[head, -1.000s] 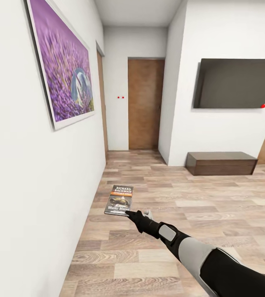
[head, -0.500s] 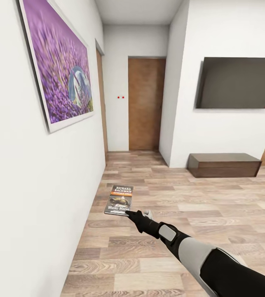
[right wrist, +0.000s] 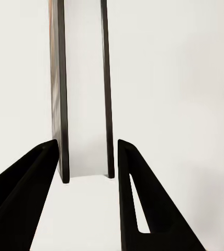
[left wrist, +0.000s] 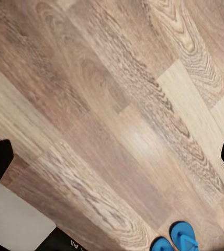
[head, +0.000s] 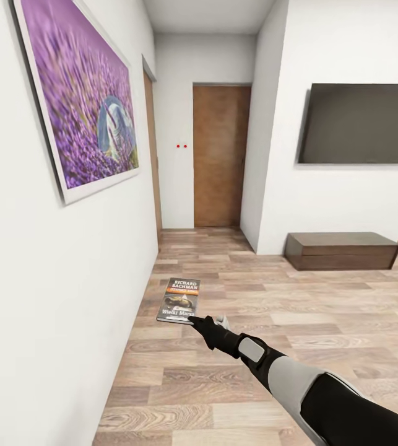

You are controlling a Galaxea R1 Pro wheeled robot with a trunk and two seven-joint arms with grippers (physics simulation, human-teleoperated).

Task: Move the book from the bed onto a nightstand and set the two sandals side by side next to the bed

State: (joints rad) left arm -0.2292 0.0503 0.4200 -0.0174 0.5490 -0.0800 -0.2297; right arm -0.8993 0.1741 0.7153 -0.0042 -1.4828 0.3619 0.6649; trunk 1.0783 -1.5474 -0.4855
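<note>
Currently right gripper point(head: 194, 319) grips the book point(head: 179, 301) by its near edge, over plank floor point(head: 298, 322). Left gripper's point(left wrist: 112, 157) fingers look spread, probably open; blue sandals point(left wrist: 176, 240) below.

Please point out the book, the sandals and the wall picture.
book point(head: 180, 300), head view, middle of front cover.
sandals point(left wrist: 183, 236), left wrist view, sole of one sandal.
wall picture point(head: 81, 99), head view, purple field area.

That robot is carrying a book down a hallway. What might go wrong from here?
The right gripper pinches the book only at its near edge, so it might slip out. The book rides close to the white wall and might brush it. The blue sandals lie on the floor near the robot, perhaps underfoot.
</note>
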